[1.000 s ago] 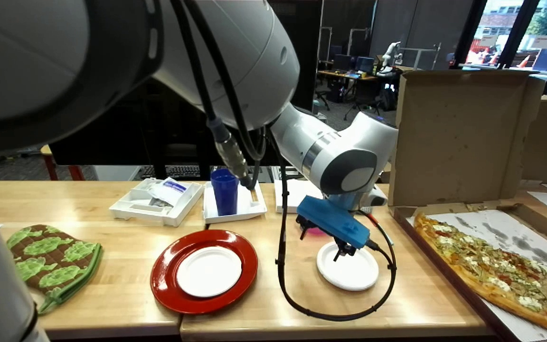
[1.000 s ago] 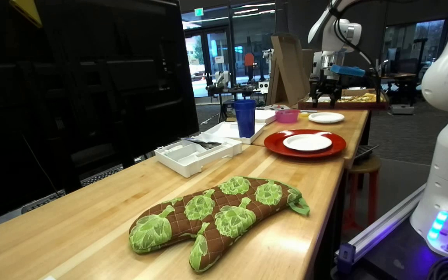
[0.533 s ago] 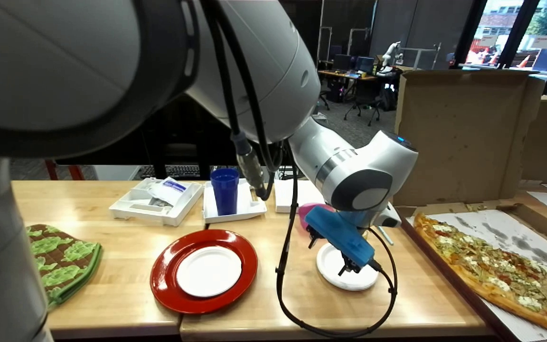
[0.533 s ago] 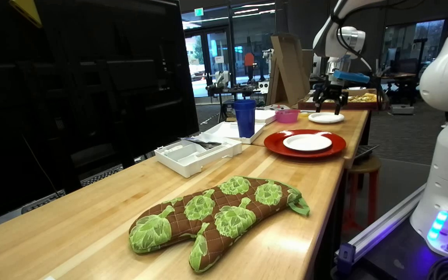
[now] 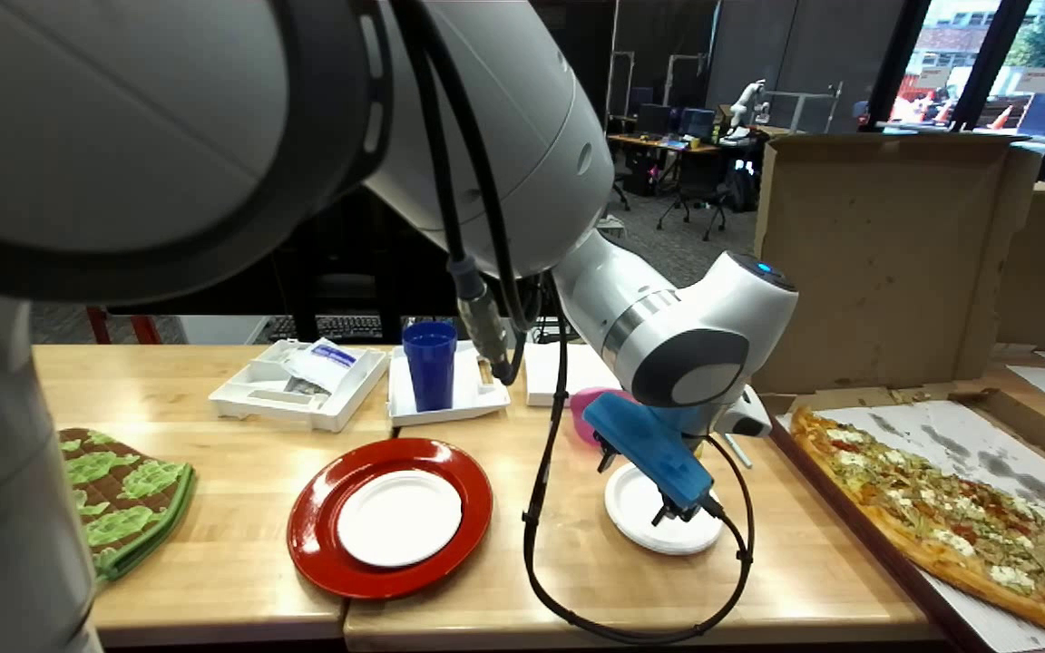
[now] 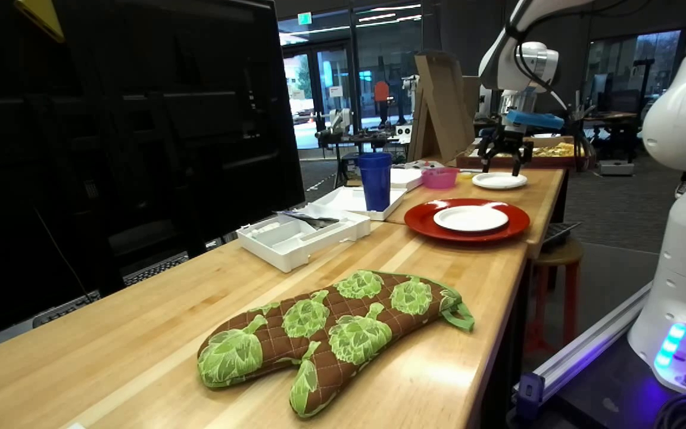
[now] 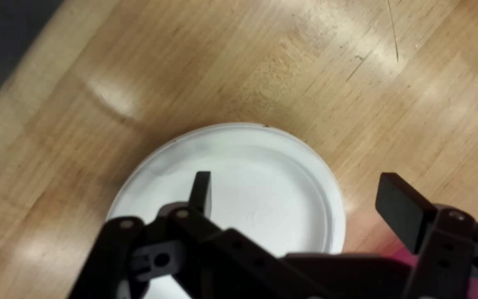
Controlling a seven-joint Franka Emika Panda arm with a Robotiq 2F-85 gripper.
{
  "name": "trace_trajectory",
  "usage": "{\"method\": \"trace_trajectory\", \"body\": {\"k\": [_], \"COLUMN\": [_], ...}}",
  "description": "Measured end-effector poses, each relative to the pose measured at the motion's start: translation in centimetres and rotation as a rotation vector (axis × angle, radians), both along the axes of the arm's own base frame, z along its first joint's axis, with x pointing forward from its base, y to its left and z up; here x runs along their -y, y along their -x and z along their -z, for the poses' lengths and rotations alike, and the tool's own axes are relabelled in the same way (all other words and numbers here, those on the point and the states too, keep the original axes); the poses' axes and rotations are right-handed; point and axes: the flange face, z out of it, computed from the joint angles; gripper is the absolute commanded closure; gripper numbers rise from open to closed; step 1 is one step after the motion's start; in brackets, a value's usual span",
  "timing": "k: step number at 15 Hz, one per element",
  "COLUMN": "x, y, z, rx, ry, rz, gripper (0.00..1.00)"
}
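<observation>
Claw [image 7: 295, 197]: jaws apart over rim of white plate [image 7: 259, 195]
Pink bowl [image 6: 439, 178]: near that plate
Red plate [image 5: 314, 517]: bearing a smaller plate [image 5: 400, 519]

I count one red plate [image 5: 314, 521] and two white plates [image 7: 264, 195]; whether either white one is a stack, I cannot tell. I note one oven mitt [image 6: 331, 325], one blue cup [image 6: 376, 182], one pink bowl [image 6: 440, 179], two white trays [image 5: 450, 416] and one flat white thing [image 5: 590, 367] I cannot class. Open pizza box [image 5: 885, 263]: one. Pizza [image 5: 967, 526]: one, only part within my view. On my rig I record one gripper [image 7: 299, 191], with two fingers [image 7: 398, 209].
</observation>
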Motion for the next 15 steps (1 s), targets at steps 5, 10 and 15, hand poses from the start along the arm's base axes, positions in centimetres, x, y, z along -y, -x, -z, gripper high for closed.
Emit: {"method": "trace_trajectory", "body": {"k": [5, 10, 15], "x": [-0.2, 1.4, 3.6], "y": [-0.1, -0.3, -0.1], "z": [0.7, 0.6, 0.1], "rx": [-0.038, -0.055, -0.042], "ry": [-0.057, -0.102, -0.151], "rz": [-0.013, -0.002, 0.027], "gripper": [0.0, 0.0, 0.0]}}
